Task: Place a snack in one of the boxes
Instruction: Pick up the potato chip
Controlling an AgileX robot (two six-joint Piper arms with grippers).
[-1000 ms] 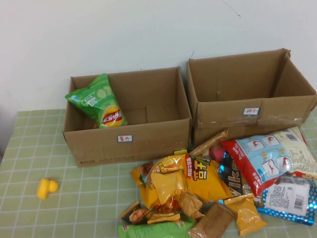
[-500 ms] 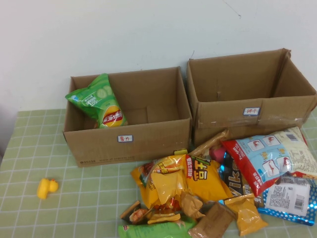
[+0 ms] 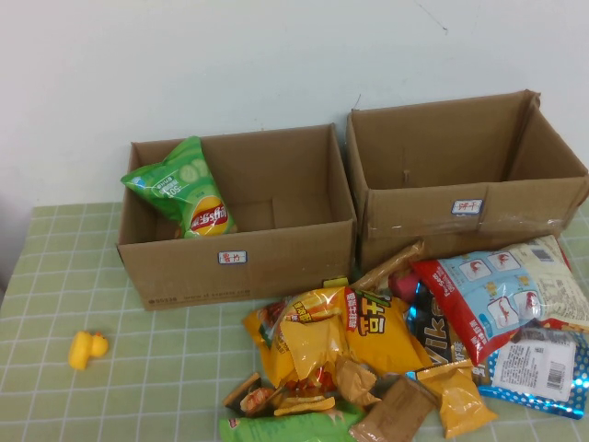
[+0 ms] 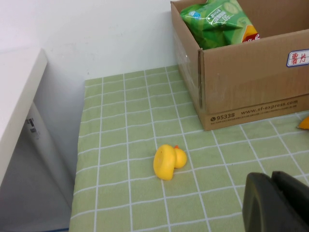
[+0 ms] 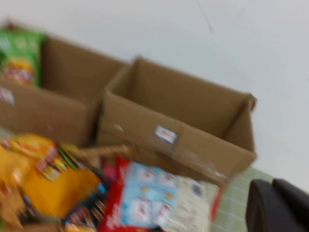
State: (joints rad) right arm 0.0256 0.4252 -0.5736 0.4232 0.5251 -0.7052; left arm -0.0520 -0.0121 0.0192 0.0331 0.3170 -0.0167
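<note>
Two boxes [image 3: 237, 216] at twelve o'clock; snack pile [image 3: 405, 350] at five o'clock on worktop [image 3: 55, 276]. Left gripper [image 4: 277, 203] and right gripper [image 5: 277, 205] fingers pressed together, well apart from snacks.

left box [image 3: 237, 262]: open, green chip bag [image 3: 181, 191] leaning inside (upright-ish) | right box [image 3: 465, 212]: open | snack pile [image 3: 405, 341]: heaped before the boxes

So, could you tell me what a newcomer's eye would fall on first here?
Probably the snack pile heaped before two open cardboard boxes; the left box holds a green chip bag, leaning. A yellow duck sits alone at left. Each end effector, left and right, shows only in its own wrist view.
</note>
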